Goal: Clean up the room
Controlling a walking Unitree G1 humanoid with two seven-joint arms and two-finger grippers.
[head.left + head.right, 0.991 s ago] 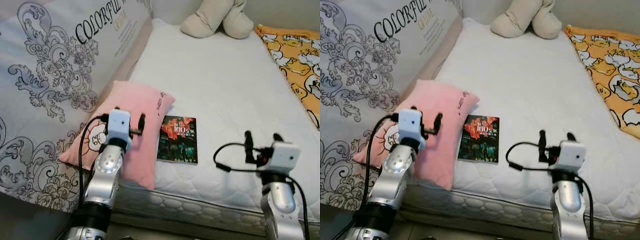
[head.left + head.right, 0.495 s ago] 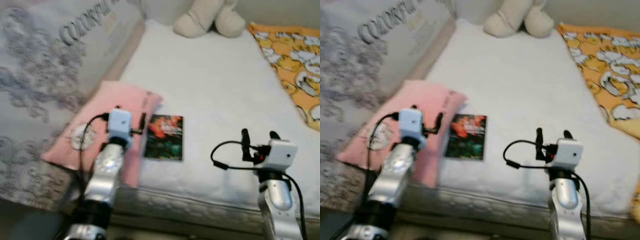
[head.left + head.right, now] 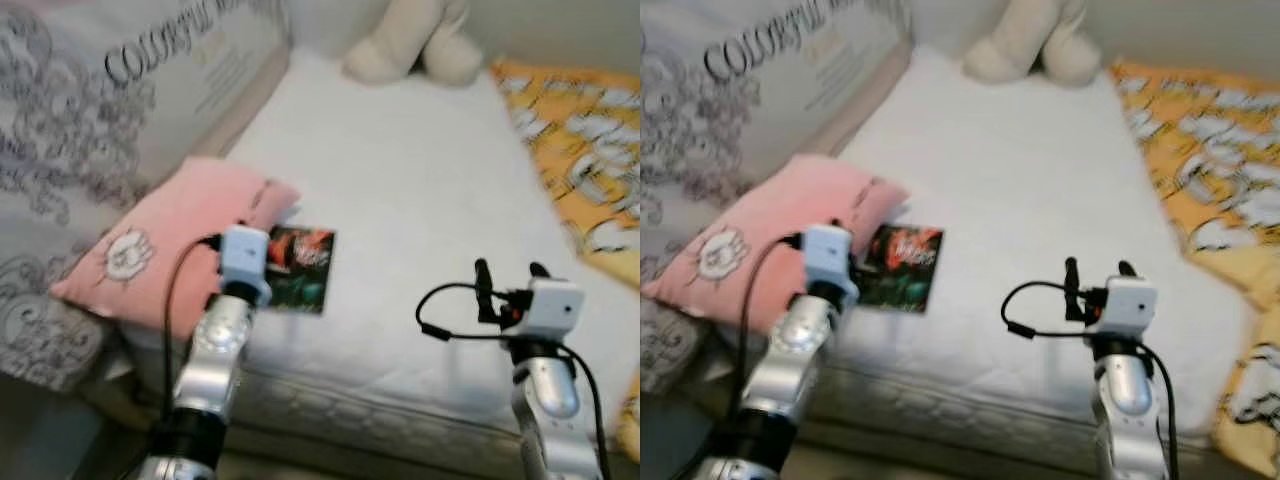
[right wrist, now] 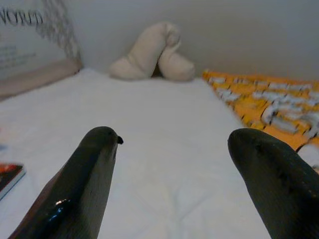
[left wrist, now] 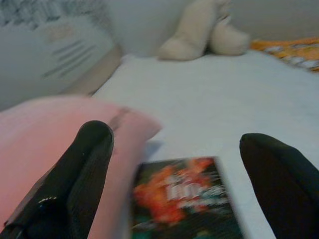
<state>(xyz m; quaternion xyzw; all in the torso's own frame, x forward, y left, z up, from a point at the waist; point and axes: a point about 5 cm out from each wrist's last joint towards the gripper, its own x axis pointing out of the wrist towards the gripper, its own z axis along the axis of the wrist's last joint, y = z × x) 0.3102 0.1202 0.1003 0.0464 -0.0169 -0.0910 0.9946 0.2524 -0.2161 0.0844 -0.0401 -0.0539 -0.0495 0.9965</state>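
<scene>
Up close, the left wrist view has the left tool (image 5: 174, 184) with its two black fingers (image 5: 75, 174) spread wide apart, nothing between them, poised well above a dark book (image 5: 184, 199) with a red and orange cover. The book lies flat on the white bed (image 3: 420, 200), its near corner touching the edge of a pink pillow (image 3: 160, 240). The head views add what the wrist view cuts off: the pillow bears a small white cartoon print and leans over the bed's left edge against a large patterned board (image 3: 90, 110) with printed lettering.

The right tool (image 4: 174, 184) hangs over bare mattress near the bed's front edge, well apart from the book, its fingers likewise spread and empty. Its wrist view catches only a corner of the book at one side. Both wrist views look along the bed to a beige plush toy (image 4: 149, 52) at the far end by the wall, and an orange patterned blanket (image 3: 1200, 140) on the right side. The head views are somewhat blurred.
</scene>
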